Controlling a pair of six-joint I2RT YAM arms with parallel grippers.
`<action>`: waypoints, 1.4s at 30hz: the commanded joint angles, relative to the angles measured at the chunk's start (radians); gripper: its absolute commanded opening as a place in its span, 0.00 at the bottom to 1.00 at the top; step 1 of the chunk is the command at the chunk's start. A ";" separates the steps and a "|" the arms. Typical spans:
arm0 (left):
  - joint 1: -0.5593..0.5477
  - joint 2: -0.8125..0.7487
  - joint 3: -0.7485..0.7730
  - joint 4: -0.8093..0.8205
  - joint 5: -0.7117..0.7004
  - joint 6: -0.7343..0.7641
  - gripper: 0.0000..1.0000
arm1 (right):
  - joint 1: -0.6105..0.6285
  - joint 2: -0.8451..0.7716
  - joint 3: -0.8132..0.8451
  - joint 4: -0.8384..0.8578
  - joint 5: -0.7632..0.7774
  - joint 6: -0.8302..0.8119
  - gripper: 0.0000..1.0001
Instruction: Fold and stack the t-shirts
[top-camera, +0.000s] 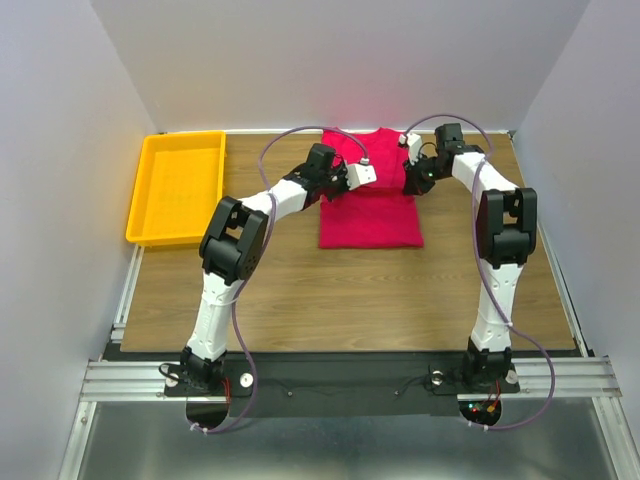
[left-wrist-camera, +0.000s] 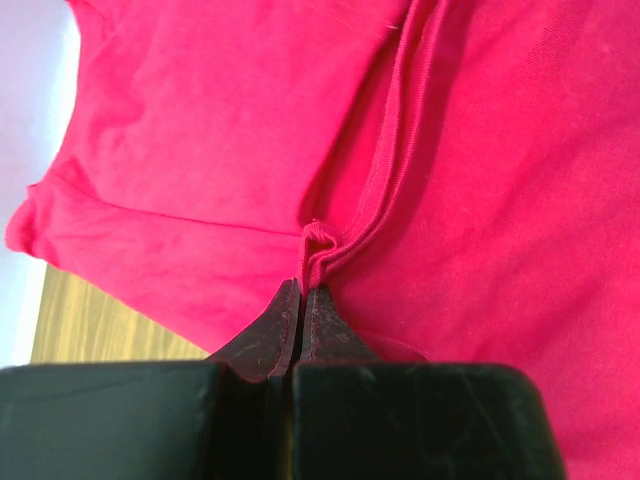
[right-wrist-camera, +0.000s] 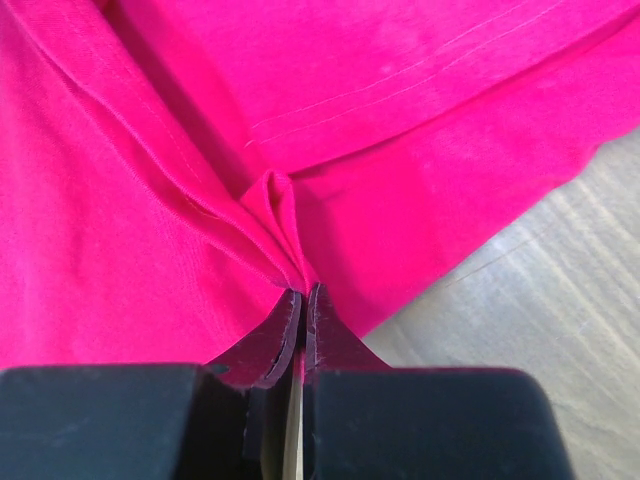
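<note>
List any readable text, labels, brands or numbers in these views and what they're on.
No readable text in any view.
T-shirt: plain red, no print or tag lettering showing, including the folds pinched in the left gripper and the right gripper.
Tray: plain yellow, no marking visible.

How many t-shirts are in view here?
1. The red t-shirt lies far-centre on the table, pinched by the left gripper and right gripper. Another folded underneath could be hidden.
</note>
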 joint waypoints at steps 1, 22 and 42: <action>0.007 -0.001 0.059 0.064 -0.010 -0.026 0.00 | -0.005 0.010 0.052 0.053 0.018 0.036 0.01; 0.007 0.022 0.063 0.087 -0.025 -0.055 0.00 | -0.006 0.036 0.070 0.071 0.032 0.069 0.07; 0.019 -0.121 0.105 0.181 -0.344 -0.211 0.58 | -0.006 -0.098 -0.008 0.315 0.335 0.363 0.35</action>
